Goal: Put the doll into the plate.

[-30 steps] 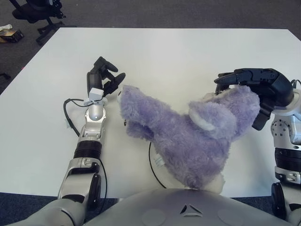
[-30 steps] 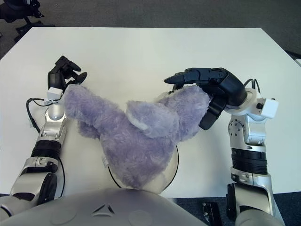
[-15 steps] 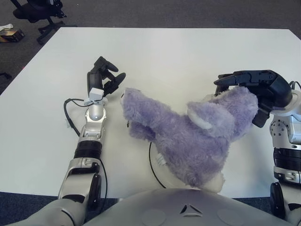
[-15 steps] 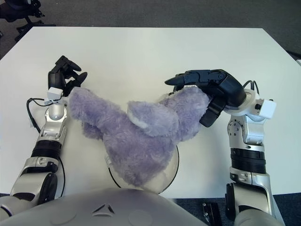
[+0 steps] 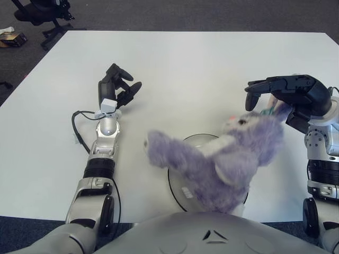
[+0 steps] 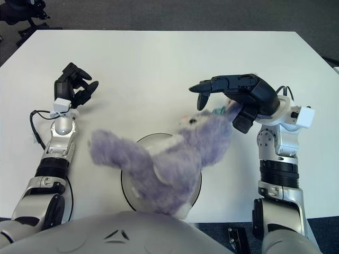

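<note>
So the big change: half a second ago the doll (image 5: 222, 164) was hanging higher off my right hand (image 6: 241, 98), stretched out sideways and covering nearly all of the plate (image 6: 139, 145). Now it has dropped and swung round. Its body is down over the plate's middle and near edge, and the far-left rim is showing again as a dark arc on the white worktop (image 5: 201, 69). One fuzzy limb still sticks out past the rim toward the left side.

The right hand has shifted a bit too, and it's sitting above the doll's head end, which is the part still off the plate on the right. Its fingers (image 6: 204, 87) look spread fairly wide over the top. Something colourful near the head sits right against the palm, so I honestly can't tell if I'm still pinching a bit of it or if it's already let go.

The left hand (image 5: 119, 84) hasn't budged. It shows well left of the plate, fingers loosely curled around nothing.

My read is the drop is basically happening, with the head end needing to settle in.
</note>
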Motion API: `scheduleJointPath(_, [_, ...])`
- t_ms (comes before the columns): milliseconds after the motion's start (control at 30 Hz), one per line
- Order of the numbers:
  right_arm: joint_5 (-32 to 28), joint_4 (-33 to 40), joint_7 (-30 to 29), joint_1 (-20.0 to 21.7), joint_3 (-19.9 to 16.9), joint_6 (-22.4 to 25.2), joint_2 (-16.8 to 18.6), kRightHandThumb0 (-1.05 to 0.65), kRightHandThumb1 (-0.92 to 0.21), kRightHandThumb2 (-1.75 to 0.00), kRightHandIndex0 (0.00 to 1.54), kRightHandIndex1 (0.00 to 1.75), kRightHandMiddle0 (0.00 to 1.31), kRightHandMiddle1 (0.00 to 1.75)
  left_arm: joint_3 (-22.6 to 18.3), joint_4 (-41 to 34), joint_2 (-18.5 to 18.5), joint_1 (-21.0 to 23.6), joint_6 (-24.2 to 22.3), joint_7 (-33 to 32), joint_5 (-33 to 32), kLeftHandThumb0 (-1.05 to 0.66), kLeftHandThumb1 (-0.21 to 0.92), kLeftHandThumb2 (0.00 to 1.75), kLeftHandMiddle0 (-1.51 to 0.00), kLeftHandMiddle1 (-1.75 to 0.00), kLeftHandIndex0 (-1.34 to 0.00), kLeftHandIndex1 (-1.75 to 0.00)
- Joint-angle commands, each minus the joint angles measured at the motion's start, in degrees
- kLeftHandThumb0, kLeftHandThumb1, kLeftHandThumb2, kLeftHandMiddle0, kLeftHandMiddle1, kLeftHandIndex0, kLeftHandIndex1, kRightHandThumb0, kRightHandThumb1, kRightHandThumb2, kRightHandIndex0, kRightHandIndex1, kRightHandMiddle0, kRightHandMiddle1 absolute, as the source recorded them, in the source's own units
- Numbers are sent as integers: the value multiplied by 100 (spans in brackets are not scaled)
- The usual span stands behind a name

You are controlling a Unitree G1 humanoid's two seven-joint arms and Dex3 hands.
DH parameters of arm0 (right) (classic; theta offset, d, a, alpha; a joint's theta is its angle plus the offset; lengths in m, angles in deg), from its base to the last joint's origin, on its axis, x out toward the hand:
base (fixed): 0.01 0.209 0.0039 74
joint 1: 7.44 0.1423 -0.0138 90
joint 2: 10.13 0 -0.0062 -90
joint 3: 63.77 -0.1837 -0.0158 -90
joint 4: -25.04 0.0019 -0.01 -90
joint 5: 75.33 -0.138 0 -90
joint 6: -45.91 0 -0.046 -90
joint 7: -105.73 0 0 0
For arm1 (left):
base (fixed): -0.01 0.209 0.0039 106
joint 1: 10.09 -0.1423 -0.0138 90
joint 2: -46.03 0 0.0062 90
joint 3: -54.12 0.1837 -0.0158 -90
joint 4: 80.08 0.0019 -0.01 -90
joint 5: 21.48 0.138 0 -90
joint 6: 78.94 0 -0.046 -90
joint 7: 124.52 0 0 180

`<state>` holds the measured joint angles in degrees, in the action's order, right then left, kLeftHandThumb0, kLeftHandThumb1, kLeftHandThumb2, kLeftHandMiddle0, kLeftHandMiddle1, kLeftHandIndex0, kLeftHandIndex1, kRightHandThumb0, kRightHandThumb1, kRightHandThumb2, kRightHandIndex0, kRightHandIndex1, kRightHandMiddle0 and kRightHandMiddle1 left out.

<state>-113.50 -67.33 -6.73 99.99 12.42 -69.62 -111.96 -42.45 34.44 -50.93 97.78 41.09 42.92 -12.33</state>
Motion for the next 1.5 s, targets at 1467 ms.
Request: scheduleJointPath(1467, [-751, 532, 24, -482, -708, 1246, -493, -74, -92, -82, 19, 3, 39, 0, 48, 556, -58, -115, 447, 257, -267, -5, 92, 7, -83, -175, -63, -175])
